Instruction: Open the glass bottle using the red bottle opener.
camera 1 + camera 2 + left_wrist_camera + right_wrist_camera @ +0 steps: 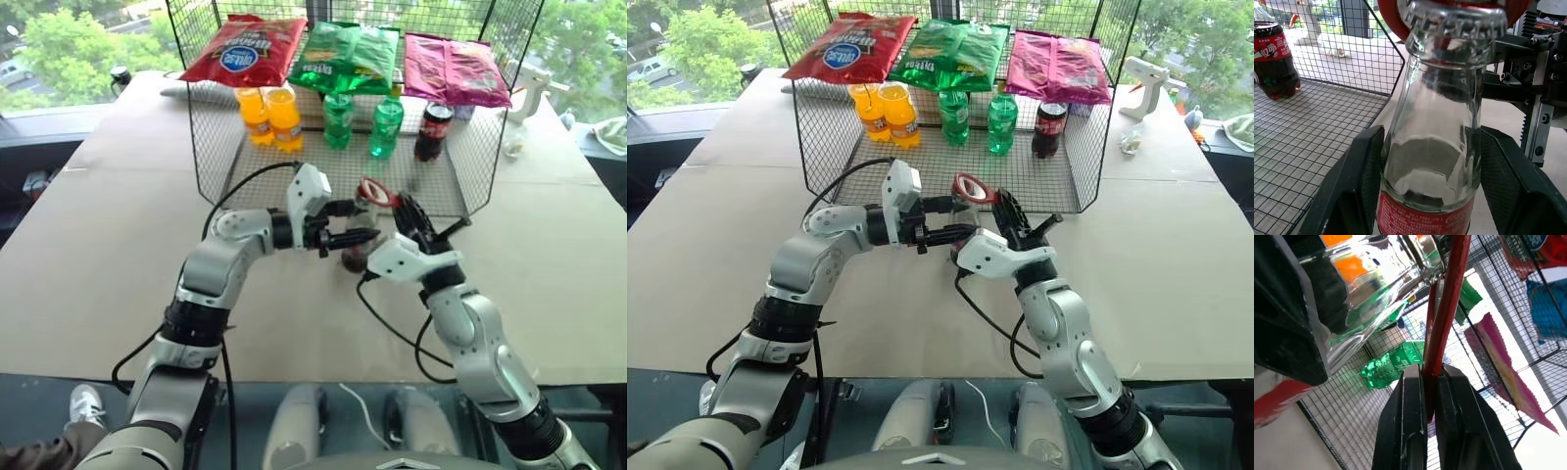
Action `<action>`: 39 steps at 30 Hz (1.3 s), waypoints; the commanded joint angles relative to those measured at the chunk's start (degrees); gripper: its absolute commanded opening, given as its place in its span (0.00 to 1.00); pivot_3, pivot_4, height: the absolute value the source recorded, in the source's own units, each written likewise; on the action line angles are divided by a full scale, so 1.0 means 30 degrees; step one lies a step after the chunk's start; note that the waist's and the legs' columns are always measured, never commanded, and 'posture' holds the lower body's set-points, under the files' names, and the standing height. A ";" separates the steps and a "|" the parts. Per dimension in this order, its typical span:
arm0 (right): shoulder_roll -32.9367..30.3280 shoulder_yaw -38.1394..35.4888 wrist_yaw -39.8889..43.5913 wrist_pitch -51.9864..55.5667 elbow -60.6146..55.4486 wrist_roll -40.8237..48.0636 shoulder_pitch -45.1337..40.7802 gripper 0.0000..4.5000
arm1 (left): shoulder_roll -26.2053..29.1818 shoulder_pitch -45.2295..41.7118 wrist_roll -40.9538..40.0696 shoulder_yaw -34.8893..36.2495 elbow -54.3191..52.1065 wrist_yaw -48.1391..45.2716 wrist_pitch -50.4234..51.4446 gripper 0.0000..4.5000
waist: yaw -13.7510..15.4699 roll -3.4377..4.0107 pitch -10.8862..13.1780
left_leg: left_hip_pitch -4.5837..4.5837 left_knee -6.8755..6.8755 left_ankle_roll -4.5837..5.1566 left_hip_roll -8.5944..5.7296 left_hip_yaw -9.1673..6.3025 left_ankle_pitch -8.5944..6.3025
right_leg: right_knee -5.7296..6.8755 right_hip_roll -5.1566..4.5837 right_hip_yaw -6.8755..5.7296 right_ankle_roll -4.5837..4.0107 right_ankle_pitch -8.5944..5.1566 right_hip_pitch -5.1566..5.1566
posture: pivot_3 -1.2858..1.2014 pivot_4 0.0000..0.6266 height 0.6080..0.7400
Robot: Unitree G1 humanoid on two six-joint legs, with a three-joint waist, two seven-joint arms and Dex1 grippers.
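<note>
The glass bottle point(359, 233) stands upright on the table just in front of the wire basket, and my left gripper point(343, 227) is shut on its lower neck from the left. In the left wrist view both black pads point(1362, 182) press the clear neck point(1436, 122) above the red label. The red bottle opener point(376, 191) lies with its loop head over the metal cap point(1455, 20). My right gripper point(1431, 377) is shut on the opener's handle point(1447, 308) and reaches in from the right at cap height.
A wire basket point(211, 147) stands behind the bottle. It holds orange bottles point(270, 116), green bottles point(362, 119) and a dark plastic cola bottle point(432, 130), with chip bags point(345, 54) across its top. A white tool point(1146, 80) lies at the back right.
</note>
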 commanded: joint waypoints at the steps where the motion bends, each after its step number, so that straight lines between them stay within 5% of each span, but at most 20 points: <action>1: -0.1650 0.0045 0.2143 -0.0590 0.0574 -0.1309 0.0378 0.00 | -0.0352 -0.0550 -0.0318 -0.0071 -0.0474 -0.0109 -0.0441 0.54 | 0.0021 0.0006 -0.0004 | 0.0000 0.0000 0.0000 0.0000 -0.0003 0.0000 | 0.0000 0.0000 -0.0001 -0.0001 -0.0001 0.0002 | 0.52 0.24 1.00; 16: -0.5724 -0.2735 0.6372 -0.3023 -0.0733 -0.1232 -0.1184 0.00 | -0.0630 -0.0356 0.0036 -0.0167 -0.0148 -0.0228 -0.1184 0.54 | 0.0046 0.0008 -0.0010 | 0.0001 0.0010 0.0004 -0.0015 -0.0021 -0.0002 | -0.0005 0.0002 -0.0003 0.0004 -0.0003 0.0026 | 0.52 0.24 1.00; 39: -0.3816 -0.3710 0.9253 -0.3035 -0.1715 -0.0297 -0.4179 0.00 | -0.0314 -0.0035 0.0009 -0.0097 -0.0492 -0.0428 -0.1406 0.54 | 0.0028 0.0013 -0.0006 | -0.0002 0.0011 0.0003 -0.0009 -0.0019 0.0000 | -0.0003 0.0009 -0.0004 0.0003 -0.0001 0.0023 | 0.52 0.24 1.00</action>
